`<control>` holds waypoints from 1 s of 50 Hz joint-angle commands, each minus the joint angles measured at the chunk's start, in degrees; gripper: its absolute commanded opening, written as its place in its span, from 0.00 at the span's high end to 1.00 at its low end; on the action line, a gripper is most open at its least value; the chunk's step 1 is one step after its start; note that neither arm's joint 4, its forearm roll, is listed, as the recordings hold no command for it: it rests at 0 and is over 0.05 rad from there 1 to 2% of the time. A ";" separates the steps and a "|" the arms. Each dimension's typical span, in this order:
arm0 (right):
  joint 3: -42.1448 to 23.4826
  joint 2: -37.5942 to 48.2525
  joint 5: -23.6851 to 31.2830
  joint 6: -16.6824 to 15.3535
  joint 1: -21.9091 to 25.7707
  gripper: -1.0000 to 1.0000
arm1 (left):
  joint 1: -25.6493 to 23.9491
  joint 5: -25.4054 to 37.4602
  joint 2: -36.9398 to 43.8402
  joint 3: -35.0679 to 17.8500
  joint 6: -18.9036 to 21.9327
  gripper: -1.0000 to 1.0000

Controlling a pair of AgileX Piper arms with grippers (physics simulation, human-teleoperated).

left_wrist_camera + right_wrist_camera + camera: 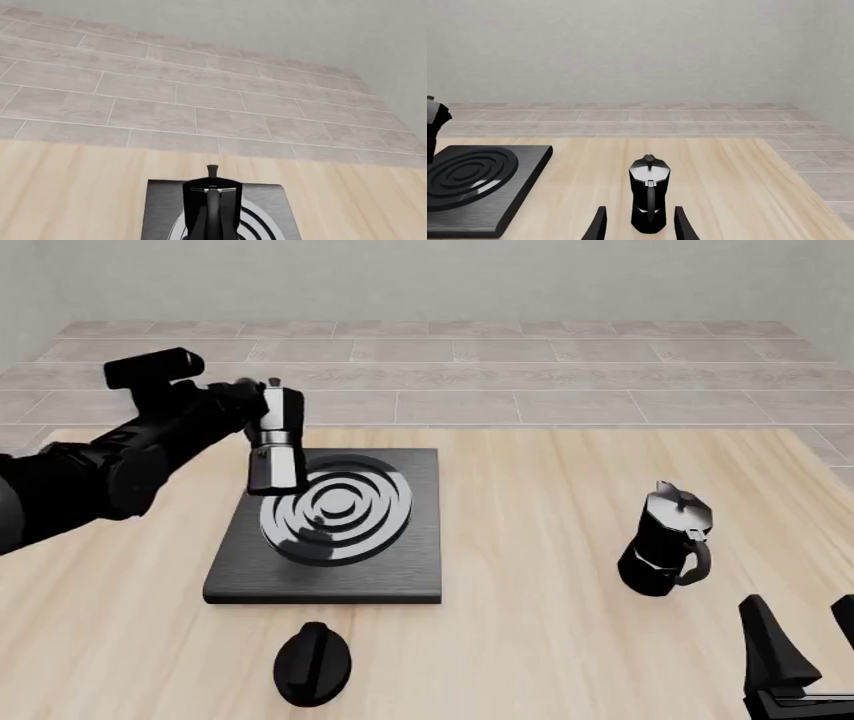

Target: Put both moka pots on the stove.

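Observation:
My left gripper is shut on one moka pot and holds it upright over the left part of the stove, by its round burner. I cannot tell whether the pot touches the stove. This pot fills the lower middle of the left wrist view, with the stove under it; the fingers do not show there. The second moka pot stands upright on the table, right of the stove. My right gripper is open and empty, nearer than that pot, which the right wrist view shows ahead between the fingers.
A black oval knob lies on the wooden table in front of the stove. A tiled floor and a pale wall lie beyond the table's far edge. The stove's right end also shows in the right wrist view.

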 commanded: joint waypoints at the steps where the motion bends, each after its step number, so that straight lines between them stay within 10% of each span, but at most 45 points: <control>1: 0.10 0.01 -0.12 0.00 0.00 0.00 | -0.55 -2.57 2.53 -3.44 0.06 1.00; 50: 0.10 0.01 -0.12 0.01 -0.01 0.00 | -0.19 -8.72 12.89 -8.46 3.21 1.00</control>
